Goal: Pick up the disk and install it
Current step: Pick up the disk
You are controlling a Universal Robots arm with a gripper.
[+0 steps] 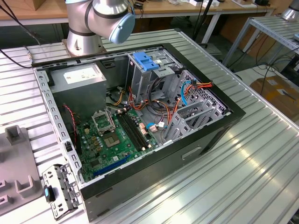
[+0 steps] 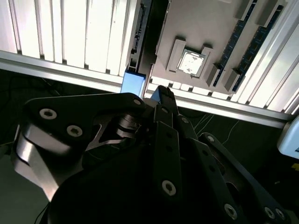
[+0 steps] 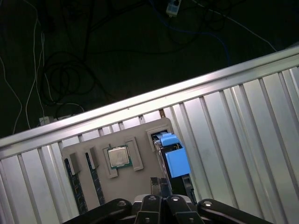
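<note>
First wrist view: your disk (image 3: 171, 157) stands in the grey fixture (image 3: 131, 137), not yet picked; the gripper (image 3: 158, 182), fingers together and empty, hangs close by.

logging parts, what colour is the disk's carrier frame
Blue; the disk shows best in the first wrist view.

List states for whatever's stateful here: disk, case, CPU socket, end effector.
disk: standing on edge in a slot of the tray, not installed.
computer case: side open, interior exposed.
CPU socket: looks empty.
CPU: seated in a tray recess.
end effector: over the tray, close to the disk; contact unclear.
</note>
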